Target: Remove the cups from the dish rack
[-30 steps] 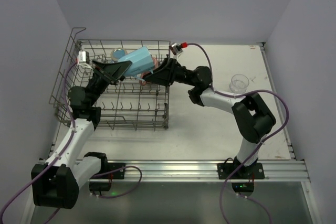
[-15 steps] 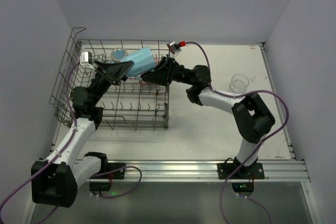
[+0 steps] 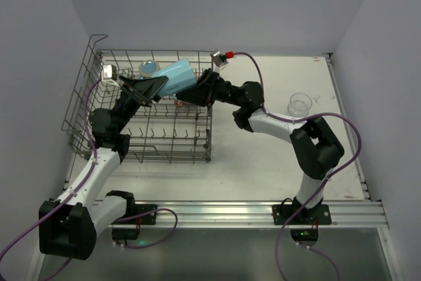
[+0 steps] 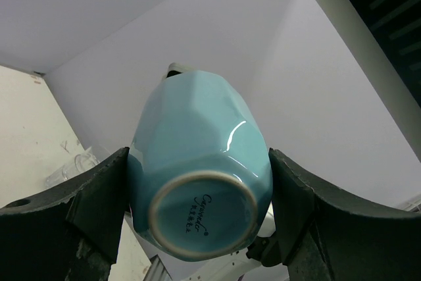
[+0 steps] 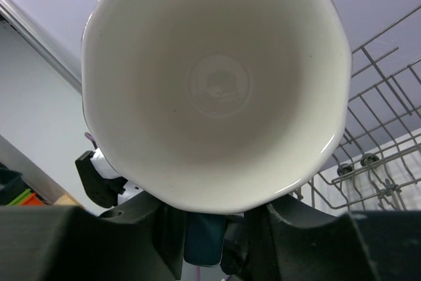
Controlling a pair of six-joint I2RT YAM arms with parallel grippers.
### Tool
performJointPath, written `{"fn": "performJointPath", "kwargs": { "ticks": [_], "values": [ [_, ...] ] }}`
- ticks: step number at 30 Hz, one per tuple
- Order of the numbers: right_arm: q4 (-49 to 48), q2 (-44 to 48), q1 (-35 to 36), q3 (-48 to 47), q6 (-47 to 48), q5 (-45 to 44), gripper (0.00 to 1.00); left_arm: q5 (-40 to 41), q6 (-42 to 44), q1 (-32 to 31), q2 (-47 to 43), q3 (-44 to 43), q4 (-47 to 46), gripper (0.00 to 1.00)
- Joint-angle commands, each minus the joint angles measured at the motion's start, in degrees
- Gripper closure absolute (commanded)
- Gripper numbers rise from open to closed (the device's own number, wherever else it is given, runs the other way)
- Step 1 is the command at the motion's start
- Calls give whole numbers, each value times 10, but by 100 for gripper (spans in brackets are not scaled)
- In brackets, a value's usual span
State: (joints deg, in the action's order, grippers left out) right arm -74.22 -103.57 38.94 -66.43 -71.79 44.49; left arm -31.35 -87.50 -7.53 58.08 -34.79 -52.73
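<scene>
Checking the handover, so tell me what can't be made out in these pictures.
Whether the right gripper touches the tumbler: too small in the top view; the tumbler's mouth fills the right wrist view.
Rack contents under the tumbler: hidden by it and that gripper, top view.

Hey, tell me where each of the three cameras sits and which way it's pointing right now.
Top external: fixed above and behind the bases, looking down on the dish rack, clear glass and both arms.
Left wrist: on the left gripper, looking along its fingers at the base of the light blue tumbler.
Right wrist: on the right gripper, looking past its fingers into the tumbler's white inside.
Shared: both wrist views show the same tumbler, from opposite ends.
</scene>
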Motion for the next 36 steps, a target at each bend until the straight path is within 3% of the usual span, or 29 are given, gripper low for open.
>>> {"fn": "performJointPath", "kwargs": {
  "ticks": [1, 5, 6, 7, 12, 13, 14, 15, 18, 24, 31, 36],
  "values": [
    [-57, 22, 3, -6, 36, -20, 63, 23, -14, -4, -11, -6, -72, 100],
    [-29, 30, 3, -10, 52, -27, 78, 22, -16, -4, -16, -3, -71, 100],
    [-10, 33, 3, -11, 56, -27, 84, 22, -16, -4, -17, -2, -70, 100],
    [-1, 35, 3, -12, 64, -27, 98, 21, -16, -5, -17, -2, -69, 100],
    [46, 50, 3, -14, 83, -26, 100, 18, -22, -4, -14, 4, -61, 100],
    [50, 52, 4, -12, 87, -25, 100, 16, -25, -5, -13, 6, -62, 95],
    [51, 55, 5, -10, 88, -27, 100, 16, -29, -4, -13, 12, -65, 69],
    [53, 58, 4, -8, 88, -27, 100, 16, -29, -4, -13, 14, -68, 49],
    [57, 64, 5, -1, 90, -27, 100, 9, -21, -4, -14, 12, -55, 1],
    [58, 78, 4, 20, 90, -34, 100, -20, 6, -1, -11, -7, -46, 0],
    [58, 107, 2, 53, 91, -40, 100, -49, 102, 21, -34, -56, 91, 0],
    [60, 136, -11, 83, 88, -44, 100, -76, 128, 59, -39, -49, 120, 0]
  ]
}}
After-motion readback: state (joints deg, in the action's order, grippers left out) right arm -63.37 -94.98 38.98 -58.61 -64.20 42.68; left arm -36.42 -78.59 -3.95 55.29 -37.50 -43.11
